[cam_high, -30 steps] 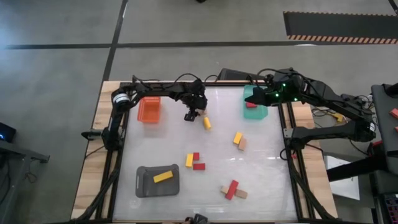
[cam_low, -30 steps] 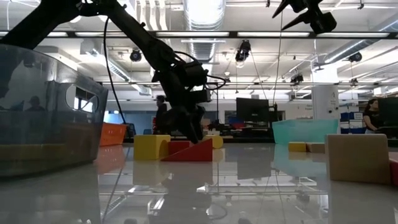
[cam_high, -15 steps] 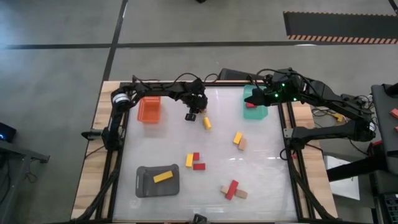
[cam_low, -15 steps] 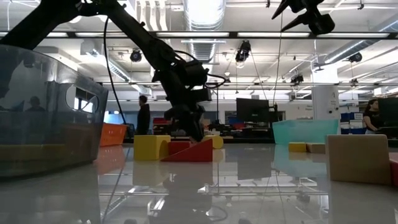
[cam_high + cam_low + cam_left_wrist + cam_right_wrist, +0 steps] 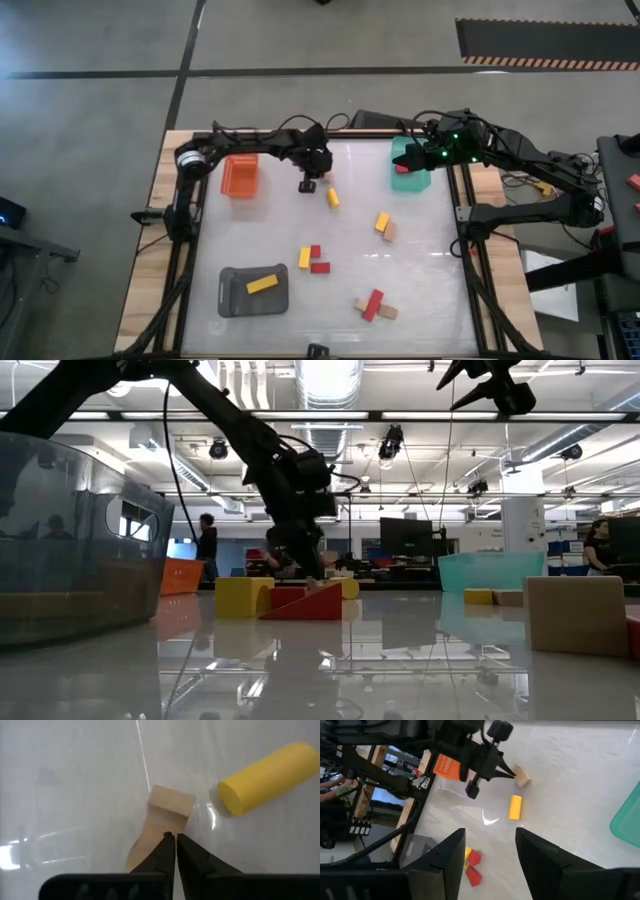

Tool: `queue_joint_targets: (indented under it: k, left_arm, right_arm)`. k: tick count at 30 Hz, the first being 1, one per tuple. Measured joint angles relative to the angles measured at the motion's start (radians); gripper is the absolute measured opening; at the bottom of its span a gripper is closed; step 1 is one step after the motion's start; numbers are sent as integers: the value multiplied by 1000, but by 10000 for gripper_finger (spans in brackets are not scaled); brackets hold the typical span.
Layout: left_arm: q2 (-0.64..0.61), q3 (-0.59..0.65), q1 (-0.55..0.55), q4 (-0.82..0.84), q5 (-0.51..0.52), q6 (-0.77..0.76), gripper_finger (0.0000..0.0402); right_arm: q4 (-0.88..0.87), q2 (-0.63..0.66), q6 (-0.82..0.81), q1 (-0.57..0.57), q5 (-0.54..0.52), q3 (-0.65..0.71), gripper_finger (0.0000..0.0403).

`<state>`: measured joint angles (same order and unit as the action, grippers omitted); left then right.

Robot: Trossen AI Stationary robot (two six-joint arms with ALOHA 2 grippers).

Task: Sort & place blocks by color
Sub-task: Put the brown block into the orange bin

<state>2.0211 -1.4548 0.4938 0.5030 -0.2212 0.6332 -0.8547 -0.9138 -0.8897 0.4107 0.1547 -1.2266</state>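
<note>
My left gripper (image 5: 308, 184) is shut at the table's far middle, its tips (image 5: 172, 838) right beside a small tan block (image 5: 171, 803) that lies flat on the table; nothing is between the fingers. A yellow cylinder block (image 5: 332, 197) lies next to the tan one. My right gripper (image 5: 487, 865) hangs open and empty above the teal tray (image 5: 410, 166), which holds a red block (image 5: 403, 169). More yellow, red and tan blocks (image 5: 314, 259) (image 5: 385, 227) (image 5: 373, 305) lie scattered on the table. My left gripper's shut fingertips (image 5: 511, 773) point slanting down at one side of the tan block (image 5: 522, 775). Whether they touch it, I cannot tell. The block rests flat on the table and is not between the fingers.
An orange tray (image 5: 240, 176) stands at the far left. A grey tray (image 5: 236, 296) at the near left holds a yellow block (image 5: 262, 284). Bare table lies between the block groups. People show in the room beyond the table.
My left gripper has shut with nothing between its fingers. The tan block has stayed on the table.
</note>
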Motion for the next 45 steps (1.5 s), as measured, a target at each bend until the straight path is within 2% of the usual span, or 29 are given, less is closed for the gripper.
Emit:
queue_joint_targets:
  k: [6, 11, 14, 23, 27, 33, 40, 45]
  left_arm:
    - [-59, 1, 10, 72, 26, 0, 0]
    - [-55, 0, 16, -11, 12, 31, 15]
    - [-30, -1, 21, -4, 10, 14, 58]
    - [-15, 7, 22, -56, -15, 25, 223]
    - [-12, 24, 22, -104, -28, 43, 264]
    - [5, 67, 22, -118, -38, 45, 271]
    - [21, 94, 24, -219, -30, 40, 271]
    - [20, 111, 24, -231, -11, 36, 244]
  right_arm:
    - [0, 0, 3, 0, 0, 0, 164]
    - [0, -5, 12, 0, 0, 0, 164]
    - [0, -6, 12, 0, 0, 0, 164]
    - [0, -6, 0, 0, 0, 0, 164]
    - [0, -6, 0, 0, 0, 0, 164]
    - [0, -6, -1, 0, 1, 0, 164]
    - [-1, -6, -11, 0, 1, 0, 164]
    - [-1, -6, -14, 0, 1, 0, 164]
